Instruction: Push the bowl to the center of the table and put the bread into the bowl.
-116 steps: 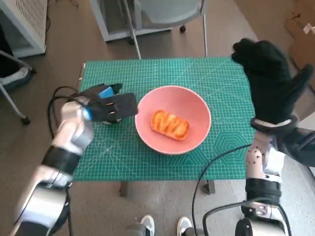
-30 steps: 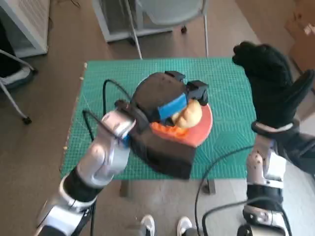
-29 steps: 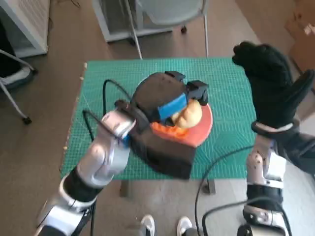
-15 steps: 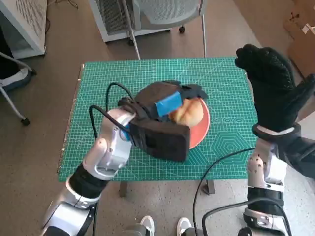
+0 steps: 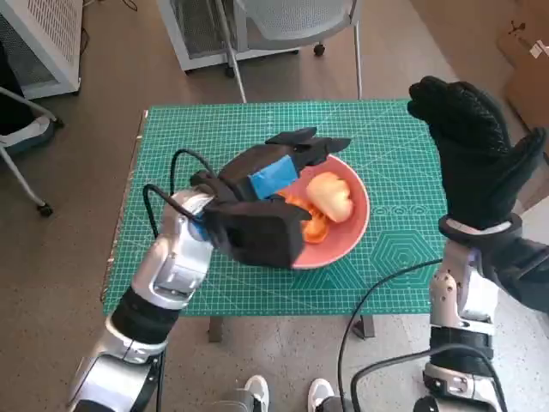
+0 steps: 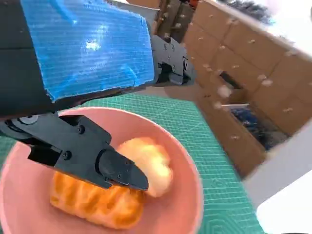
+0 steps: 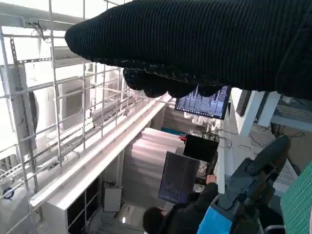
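Note:
A pink bowl [image 5: 353,230] stands near the middle of the green cutting mat [image 5: 189,137]. In it lie a pale bread roll [image 5: 331,196] and an orange glazed pastry [image 5: 313,227], side by side. My left hand [image 5: 273,170] hovers over the bowl's left half with its fingers spread and nothing in them. The left wrist view shows the roll [image 6: 148,163] and pastry [image 6: 92,204] in the bowl [image 6: 191,195] below the black fingers [image 6: 83,153]. My gloved right hand [image 5: 472,150] is raised, fingers spread, above the table's right edge, empty.
A chair and a white rack [image 5: 257,34] stand beyond the far edge. A cardboard box [image 5: 525,60] lies on the floor at the right. A black cable [image 5: 163,184] loops off my left wrist. A person [image 7: 178,217] sits in the right wrist view.
The left hand held the pale roll over the bowl. It has let the roll drop into the bowl beside the pastry and still hovers over the bowl. The right hand stayed raised.

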